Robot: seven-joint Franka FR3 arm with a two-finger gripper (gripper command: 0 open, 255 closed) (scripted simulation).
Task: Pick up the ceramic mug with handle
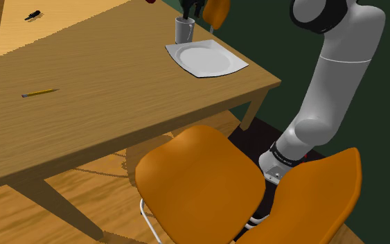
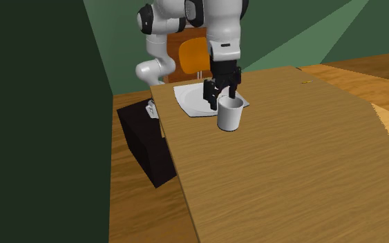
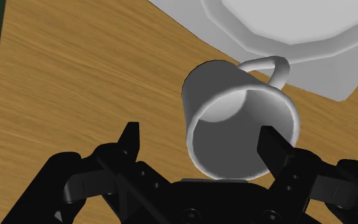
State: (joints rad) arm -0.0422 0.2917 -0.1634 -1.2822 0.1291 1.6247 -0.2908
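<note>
The white arm (image 2: 222, 31) is arching over the far edge of the wooden bench (image 2: 303, 166), with its wrist pointing straight down. The black tool (image 2: 222, 99) is hanging just above the mug (image 2: 230, 116). From the wrist view, the tool (image 3: 200, 128) is standing wide open and gripping nothing. Its two blunt black fingers (image 3: 274, 147) are well apart: one is sitting over the mug's mouth near the rim, the other out over bare wood beside the mug. I cannot tell whether either is touching it.

The mug (image 3: 241, 121) is standing upright on the bench, just beside the plate (image 3: 311, 38). It is a plain white cylinder, smooth and matte, shaded grey inside. Its looped handle (image 3: 269, 63) is turning towards the plate. The plate (image 1: 205, 58) is white too, squarish with soft corners and a round well, lying flat near the bench corner.

The bench top is showing a warm, streaky grain. A yellow pencil (image 1: 41, 92) is lying well away from the mug. Glossy orange chairs (image 1: 200, 177) are curving in the shoulder view's foreground.
</note>
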